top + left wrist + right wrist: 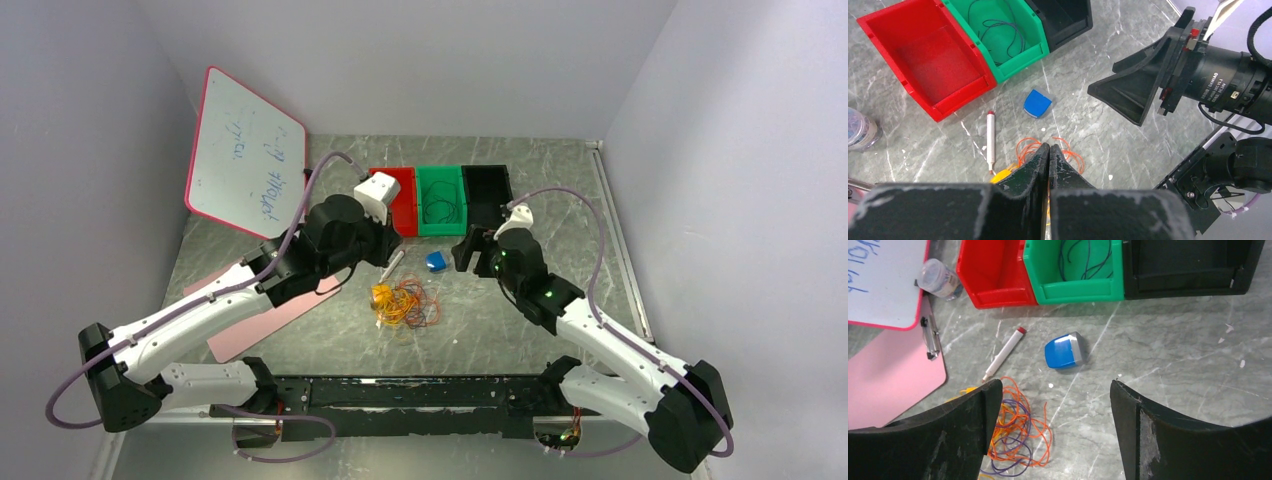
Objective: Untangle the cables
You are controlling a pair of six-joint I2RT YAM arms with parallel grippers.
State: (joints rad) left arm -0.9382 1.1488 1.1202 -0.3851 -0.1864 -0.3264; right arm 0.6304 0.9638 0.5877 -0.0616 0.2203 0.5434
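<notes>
The cables (405, 305) lie in a tangled heap of orange, yellow and purple loops on the marble table between the arms. In the right wrist view the heap (1015, 435) sits low left, partly behind the left finger. My left gripper (1049, 147) is shut and hangs above the heap; orange loops (1073, 155) show on both sides of its tips, and I see no strand lifted. My right gripper (1055, 390) is open and empty, to the right of the heap and above the table. A dark cable (998, 30) lies in the green bin (1018, 62).
Red (400, 195), green (441, 230) and black (487, 190) bins stand in a row at the back. A blue object (1064, 351) and a white marker (1004, 354) lie beside the heap. A whiteboard (245, 150), pink clipboard (260, 315) and clear jar (938, 277) are at left.
</notes>
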